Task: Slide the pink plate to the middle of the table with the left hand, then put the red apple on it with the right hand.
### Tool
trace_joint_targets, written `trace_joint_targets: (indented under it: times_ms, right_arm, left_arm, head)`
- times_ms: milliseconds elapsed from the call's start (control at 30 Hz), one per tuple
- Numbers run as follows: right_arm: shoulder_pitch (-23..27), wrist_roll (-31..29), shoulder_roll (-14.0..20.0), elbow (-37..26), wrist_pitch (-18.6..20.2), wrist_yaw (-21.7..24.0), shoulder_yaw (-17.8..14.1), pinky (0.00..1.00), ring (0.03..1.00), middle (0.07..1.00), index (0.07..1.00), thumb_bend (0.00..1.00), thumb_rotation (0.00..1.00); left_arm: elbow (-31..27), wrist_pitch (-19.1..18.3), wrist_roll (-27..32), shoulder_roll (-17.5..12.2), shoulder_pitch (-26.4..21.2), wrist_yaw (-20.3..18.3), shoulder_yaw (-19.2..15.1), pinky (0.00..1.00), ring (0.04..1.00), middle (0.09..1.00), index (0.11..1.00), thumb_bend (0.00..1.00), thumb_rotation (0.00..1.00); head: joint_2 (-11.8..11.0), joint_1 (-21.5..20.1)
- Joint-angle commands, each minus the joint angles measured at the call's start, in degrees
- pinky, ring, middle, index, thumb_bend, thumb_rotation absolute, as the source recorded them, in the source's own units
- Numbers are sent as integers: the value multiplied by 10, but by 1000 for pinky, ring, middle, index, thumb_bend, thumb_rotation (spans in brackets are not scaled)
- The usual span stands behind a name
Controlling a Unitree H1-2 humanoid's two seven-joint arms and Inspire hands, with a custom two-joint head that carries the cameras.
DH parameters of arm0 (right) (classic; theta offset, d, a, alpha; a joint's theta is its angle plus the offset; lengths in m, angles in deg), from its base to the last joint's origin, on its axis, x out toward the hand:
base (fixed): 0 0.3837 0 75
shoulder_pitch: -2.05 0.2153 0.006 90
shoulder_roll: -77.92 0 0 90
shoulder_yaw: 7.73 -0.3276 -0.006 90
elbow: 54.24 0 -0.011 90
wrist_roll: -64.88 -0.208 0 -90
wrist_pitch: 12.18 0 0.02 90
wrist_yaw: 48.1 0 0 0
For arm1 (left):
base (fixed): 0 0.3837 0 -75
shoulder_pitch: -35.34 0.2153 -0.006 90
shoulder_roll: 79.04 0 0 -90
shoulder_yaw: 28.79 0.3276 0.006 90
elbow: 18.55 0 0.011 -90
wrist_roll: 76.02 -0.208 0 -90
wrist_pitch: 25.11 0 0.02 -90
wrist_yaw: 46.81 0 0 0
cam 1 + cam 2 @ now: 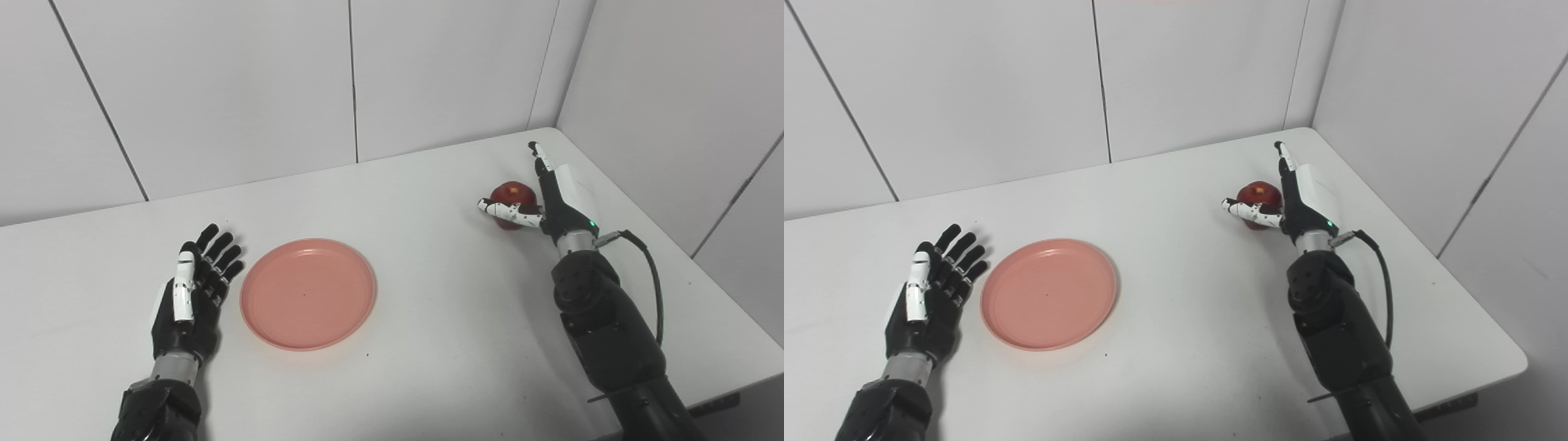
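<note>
The pink plate [308, 293] lies flat on the white table [429, 318], left of its middle. My left hand [195, 288] rests just left of the plate's rim, open, palm side up with fingers spread and pointing away from me; it holds nothing. The red apple [513, 196] stands at the far right of the table. My right hand [551, 199] is beside the apple on its right, open, with the thumb reaching across in front of the apple and the fingers stretched past it. Part of the apple is hidden behind the thumb.
White wall panels close off the back and the right side, meeting at the far right corner. The table's right edge [686, 269] runs close to my right forearm, with a black cable [652, 275] looping off the wrist.
</note>
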Motion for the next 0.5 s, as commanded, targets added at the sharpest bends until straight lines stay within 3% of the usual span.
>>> trace_joint_targets:
  times_ms: [0, 467]
  right_arm:
    - [26, 6, 15, -14, 4, 0, 1, 781, 899, 945, 957, 1000, 520]
    - [28, 4, 17, 0, 6, 3, 8, 773, 894, 941, 954, 1000, 473]
  left_arm:
    - [5, -32, 3, -4, 12, 5, 0, 881, 876, 887, 871, 374, 1000]
    - [0, -38, 3, -1, 13, 6, -1, 883, 877, 886, 868, 377, 1000]
  head:
    - [0, 1]
    - [3, 3]
